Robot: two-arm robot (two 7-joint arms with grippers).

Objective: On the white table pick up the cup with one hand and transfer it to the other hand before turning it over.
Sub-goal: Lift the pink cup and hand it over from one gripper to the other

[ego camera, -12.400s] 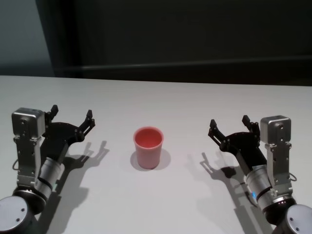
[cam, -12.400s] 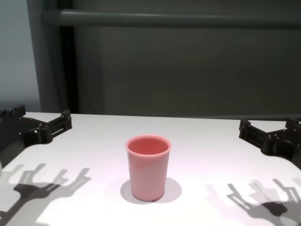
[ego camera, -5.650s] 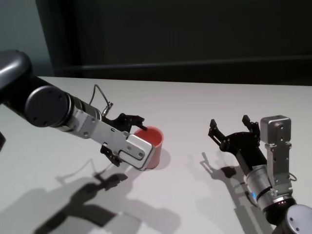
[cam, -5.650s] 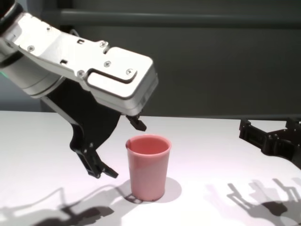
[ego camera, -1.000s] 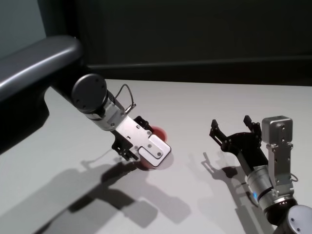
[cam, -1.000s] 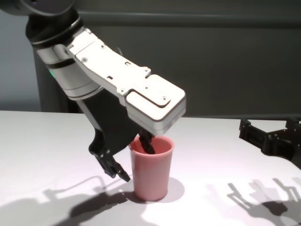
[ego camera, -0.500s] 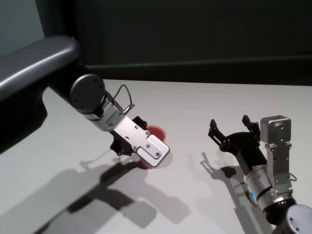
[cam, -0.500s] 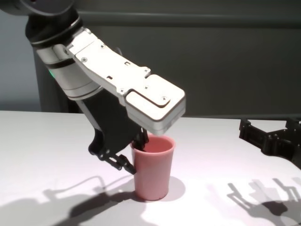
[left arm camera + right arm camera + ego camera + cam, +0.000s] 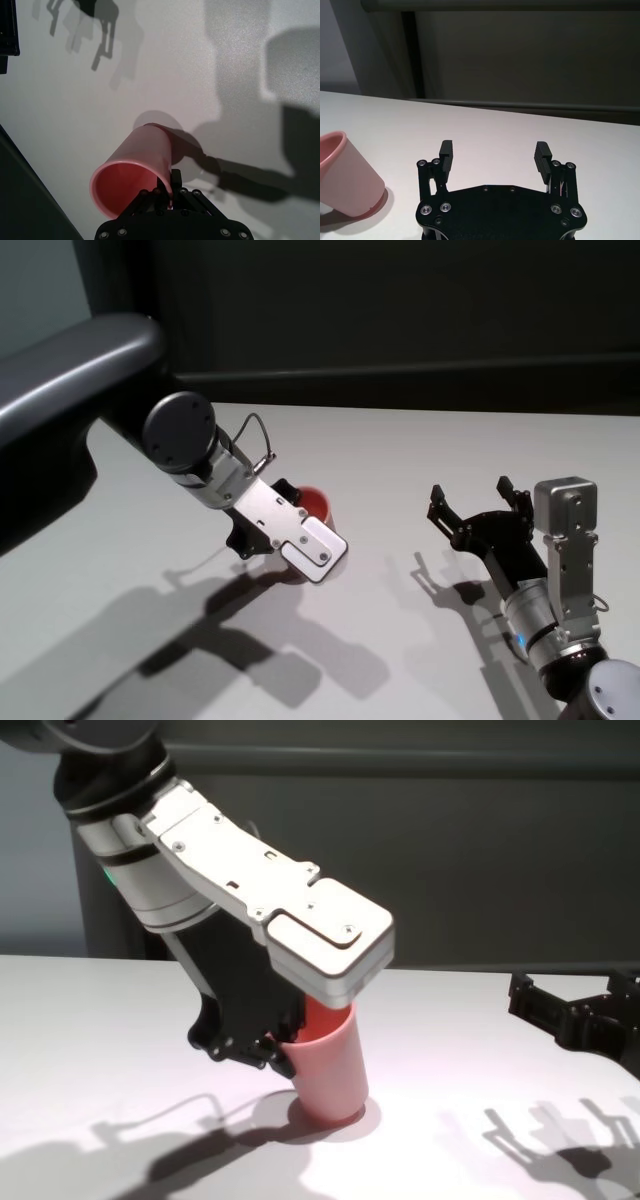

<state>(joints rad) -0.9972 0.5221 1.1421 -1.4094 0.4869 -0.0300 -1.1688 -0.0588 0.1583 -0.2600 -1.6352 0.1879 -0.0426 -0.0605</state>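
Cup [image 9: 335, 1065]: pink, plain, no handle, wider at the rim. It stands on the white table [image 9: 420, 460] near the middle, between the two arms. It is not upright: it leans, with the rim tipped toward the robot's left arm. Whether the base edge is down on the table cannot be told for certain; a round shadow lies directly under it. In the left wrist view the cup [image 9: 132, 170] shows its open mouth, and the inside appears bare pink with nothing in it.

Left claw [image 9: 285, 1045]: closed on the cup wall at the rim. One black finger goes down inside the mouth, the other presses the outer side. In the left wrist view the fingers [image 9: 162, 192] pinch the rim edge nearest that camera. From the head view the arm's silver wrist plate covers most of the cup [image 9: 318, 502], leaving only a red-pink sliver of the rim.

Right claw [image 9: 478, 502]: low over the table on the robot's right, well apart from the cup. Its jaws stand wide apart with nothing between them. The right wrist view shows both fingertips [image 9: 446, 149] clear of the tabletop, with the leaning cup [image 9: 345, 175] off to one side.
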